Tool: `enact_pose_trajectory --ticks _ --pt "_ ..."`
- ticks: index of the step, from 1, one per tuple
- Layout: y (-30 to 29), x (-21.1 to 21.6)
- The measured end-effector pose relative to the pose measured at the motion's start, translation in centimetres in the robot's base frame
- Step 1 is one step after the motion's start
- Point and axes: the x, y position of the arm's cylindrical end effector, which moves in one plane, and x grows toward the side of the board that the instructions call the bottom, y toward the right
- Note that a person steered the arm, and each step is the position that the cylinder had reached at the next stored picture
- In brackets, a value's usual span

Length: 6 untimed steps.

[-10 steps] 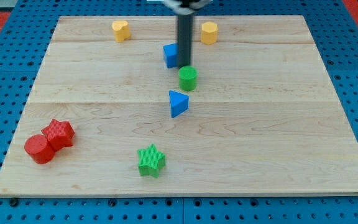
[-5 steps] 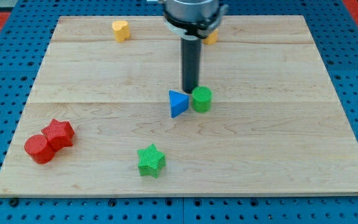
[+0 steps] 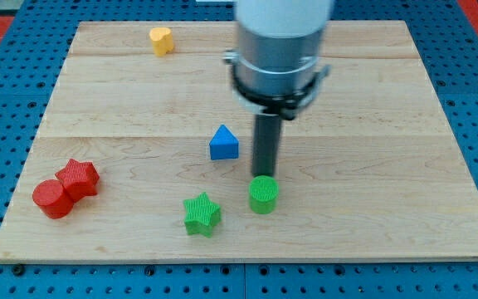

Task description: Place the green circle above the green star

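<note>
The green circle stands near the view's bottom centre of the wooden board. The green star lies to its left and slightly lower, a short gap apart. My tip is right at the green circle's upper edge, touching or nearly touching it. The rod rises from there into the arm's large grey body, which hides part of the board's upper middle.
A blue triangle sits up and left of my tip. A red star and a red circle touch at the lower left. A yellow heart is at the top. The wooden board has its bottom edge near the green blocks.
My tip moved down the view, pushing the green circle from beside the blue triangle to beside the green star. The blue triangle shifted left and turned. The arm now hides the top-middle blocks.
</note>
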Motion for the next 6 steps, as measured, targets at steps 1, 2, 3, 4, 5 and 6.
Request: enact_pose_trajectory --ticks 1,2,3,4,5,6 --pt "7.8 1.3" --pt "6.9 6.1" --pt "3.0 4.6" --pt "0.7 3.6" --pt "0.2 1.2" --pt "-1.9 0.8"
